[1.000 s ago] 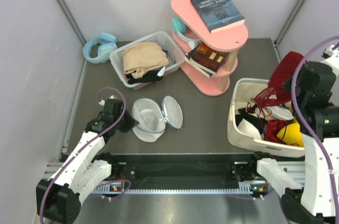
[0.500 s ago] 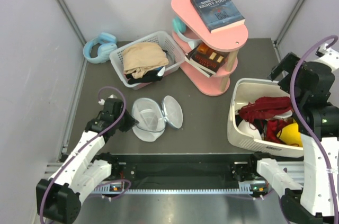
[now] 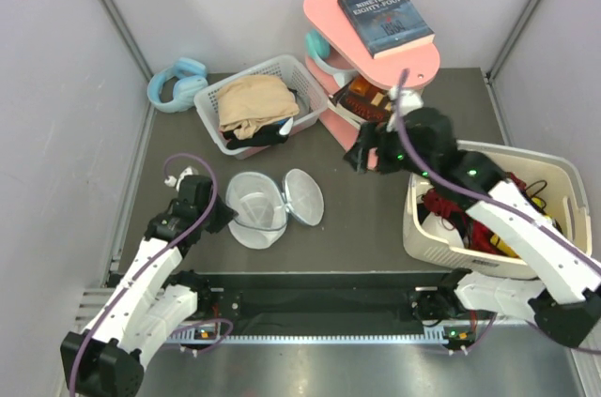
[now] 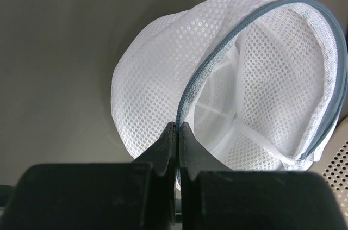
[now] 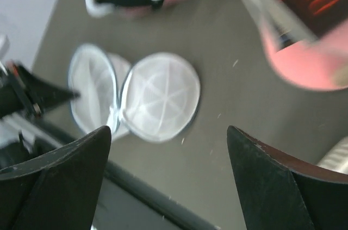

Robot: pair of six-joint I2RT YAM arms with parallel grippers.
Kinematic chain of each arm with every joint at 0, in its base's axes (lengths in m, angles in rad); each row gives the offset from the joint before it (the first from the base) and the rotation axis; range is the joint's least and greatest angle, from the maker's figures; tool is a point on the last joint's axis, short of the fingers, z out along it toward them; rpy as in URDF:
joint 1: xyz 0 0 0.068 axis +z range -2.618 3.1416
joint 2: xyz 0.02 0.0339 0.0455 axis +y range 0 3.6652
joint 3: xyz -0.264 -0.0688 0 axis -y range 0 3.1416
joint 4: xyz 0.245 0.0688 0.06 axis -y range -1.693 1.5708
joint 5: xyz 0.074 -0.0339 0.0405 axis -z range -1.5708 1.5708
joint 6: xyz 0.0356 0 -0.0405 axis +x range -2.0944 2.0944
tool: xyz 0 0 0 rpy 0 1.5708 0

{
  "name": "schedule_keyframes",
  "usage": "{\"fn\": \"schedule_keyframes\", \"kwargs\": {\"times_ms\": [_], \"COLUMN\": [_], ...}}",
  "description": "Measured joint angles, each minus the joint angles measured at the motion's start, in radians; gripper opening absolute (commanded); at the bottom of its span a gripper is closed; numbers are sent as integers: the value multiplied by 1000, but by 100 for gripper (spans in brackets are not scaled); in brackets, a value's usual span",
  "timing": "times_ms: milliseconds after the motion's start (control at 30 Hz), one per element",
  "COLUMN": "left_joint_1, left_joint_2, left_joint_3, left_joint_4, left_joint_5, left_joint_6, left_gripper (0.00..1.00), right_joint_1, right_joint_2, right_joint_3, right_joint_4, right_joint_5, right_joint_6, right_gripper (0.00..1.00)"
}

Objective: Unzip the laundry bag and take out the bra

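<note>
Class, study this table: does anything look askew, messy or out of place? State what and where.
The laundry bag gapes open at the near left, lid flopped flat beside it, its rim pinched by the left gripper. In the cream tub on the right, red garments lie in a tangled heap.

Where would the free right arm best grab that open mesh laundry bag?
Probably the zipper rim of the flopped-open lid, coming from above on its right side. The laundry bag lies open with the lid flat on the table, and the left fingers pinch the opposite rim, so that edge is free.
</note>
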Motion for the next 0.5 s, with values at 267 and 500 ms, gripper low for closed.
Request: {"fn": "schedule_keyframes", "kwargs": {"times_ms": [267,500], "left_joint_1": [3,3], "left_joint_2": [-13,-45], "left_joint_3": [0,0], "left_joint_4": [-15,-20], "left_joint_5": [-7,-6], "left_joint_6": [-13,-23], "left_gripper": [0,0], "right_joint_1": [153,166], "right_joint_2": [189,345], "right_joint_3": [-165,-237], "right_joint_4": [85,221], "right_joint_5": [-58,-101], "right_joint_6": [26,36], "right_gripper": [74,66]}}
